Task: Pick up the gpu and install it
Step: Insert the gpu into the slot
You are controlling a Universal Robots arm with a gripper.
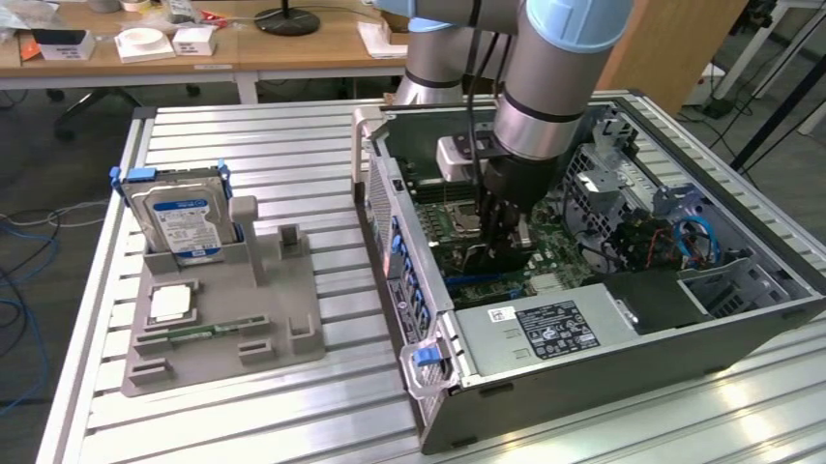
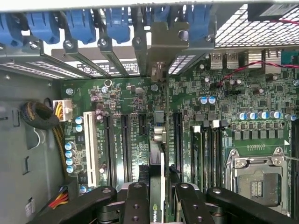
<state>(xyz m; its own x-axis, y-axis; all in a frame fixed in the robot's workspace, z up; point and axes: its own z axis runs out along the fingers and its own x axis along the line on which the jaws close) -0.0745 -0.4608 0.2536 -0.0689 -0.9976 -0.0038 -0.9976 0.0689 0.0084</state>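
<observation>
Fingers (image 2: 138, 205) clamp the gpu (image 2: 159, 186) edge-on between them, with the gripper (image 1: 497, 253) lowered inside the open computer case (image 1: 722, 319). The card stands upright over the motherboard (image 2: 233, 116), aligned with 1 expansion slot (image 2: 177, 140).

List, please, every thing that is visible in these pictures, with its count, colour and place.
gpu: one, green with a black face, on edge in the claw above the motherboard slots.
computer case: one, grey, open, on the exterior view's right.
motherboard: one, green, inside the case.
hard drive: one, silver with blue label, upright in the holder.
holder: one, grey, exterior view's left.
memory stick: one, green, lying in the holder.
table: one, silver, slatted.
arm: one, grey and blue.
claw: one, black, shut on the gpu.
</observation>
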